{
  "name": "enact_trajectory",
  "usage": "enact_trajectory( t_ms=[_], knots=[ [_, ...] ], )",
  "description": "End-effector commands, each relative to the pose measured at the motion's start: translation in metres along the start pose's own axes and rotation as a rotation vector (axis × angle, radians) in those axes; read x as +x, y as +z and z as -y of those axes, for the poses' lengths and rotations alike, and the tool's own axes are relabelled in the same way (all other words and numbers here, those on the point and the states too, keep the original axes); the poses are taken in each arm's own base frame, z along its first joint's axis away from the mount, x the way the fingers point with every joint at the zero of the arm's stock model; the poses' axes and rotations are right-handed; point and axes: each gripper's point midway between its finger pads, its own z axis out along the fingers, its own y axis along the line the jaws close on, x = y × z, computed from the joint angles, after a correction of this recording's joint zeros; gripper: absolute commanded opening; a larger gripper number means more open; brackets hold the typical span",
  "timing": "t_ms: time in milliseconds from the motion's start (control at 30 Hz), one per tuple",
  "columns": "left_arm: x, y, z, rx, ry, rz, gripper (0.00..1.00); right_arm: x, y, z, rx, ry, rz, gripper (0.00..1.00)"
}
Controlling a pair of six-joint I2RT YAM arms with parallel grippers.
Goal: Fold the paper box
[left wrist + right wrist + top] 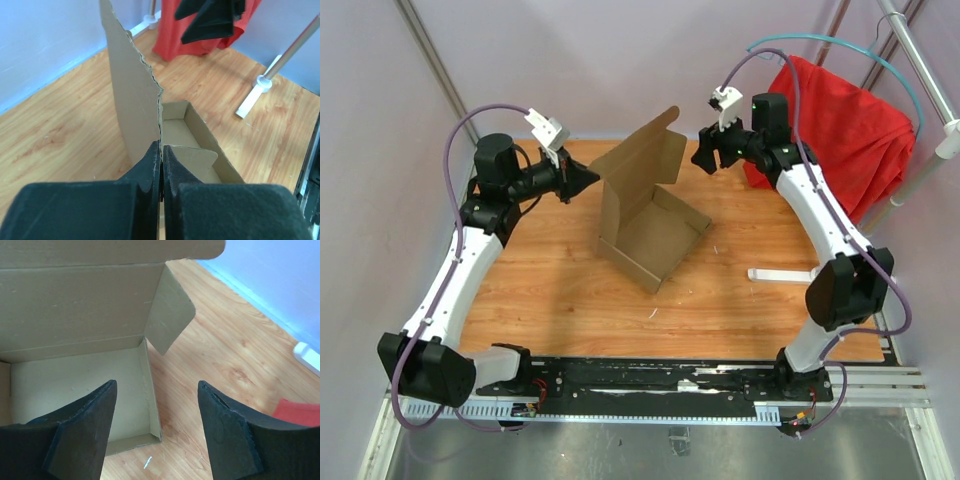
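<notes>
Left claw (161, 146) clenched, black tips pressed together right at the jagged edge of the lid (132, 95); cannot tell whether any cardboard is pinched between them. Right claw (156, 384) released, jaws spread wide, hovering above the box (650, 232) and touching nothing. Box near the middle of the counter (550, 290): plain brown corrugated cardboard, matte and unprinted, a shallow rectangular tray with low walls, lid raised upright along the far side, a rounded flap at the lid's corner. Counter of orange wood grain, smooth. Rumpled red cloth (840, 120) at the far right corner.
</notes>
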Motion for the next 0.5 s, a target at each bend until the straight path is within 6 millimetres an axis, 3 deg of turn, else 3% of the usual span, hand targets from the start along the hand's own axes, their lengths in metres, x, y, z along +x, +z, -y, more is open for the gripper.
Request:
enact_trajectory(
  t_ms=[0, 200, 467],
  knots=[
    [0.003, 0.0, 0.015, 0.096, 0.034, -0.004, 0.0, 0.025, 0.021, -0.006, -0.118, -0.013, -0.083, 0.67],
    [0.003, -0.004, 0.022, 0.121, 0.055, 0.011, 0.0, 0.031, 0.054, 0.015, -0.106, -0.042, -0.083, 0.65],
    [0.004, -0.005, 0.028, 0.146, 0.056, 0.021, 0.0, 0.016, 0.079, 0.016, -0.212, -0.112, 0.008, 0.66]
  ],
)
